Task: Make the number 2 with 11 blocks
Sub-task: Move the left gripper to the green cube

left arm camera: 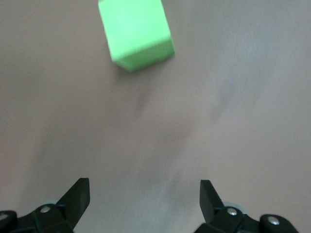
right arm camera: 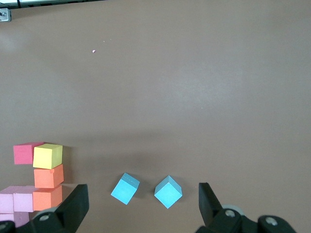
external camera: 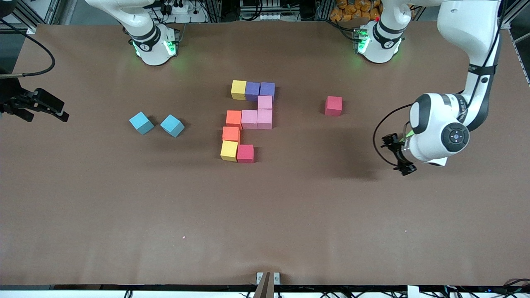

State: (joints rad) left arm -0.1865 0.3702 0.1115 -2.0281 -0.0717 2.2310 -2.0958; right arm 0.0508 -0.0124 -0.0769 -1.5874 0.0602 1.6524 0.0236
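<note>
The number 2 [external camera: 249, 119] is lacking its nearest row's last cube, beside the red cube [external camera: 245, 153]. The left gripper [left arm camera: 144, 194], jaws spread and empty, is hovering near the green cube [left arm camera: 136, 33] toward the left arm's end of the table. A skewed descent risks nudging that light cube away or squashing its soft, matte, square-edged foam. The right gripper [right arm camera: 143, 196], likewise spread and empty, is waiting high above the right arm's end of the table.
</note>
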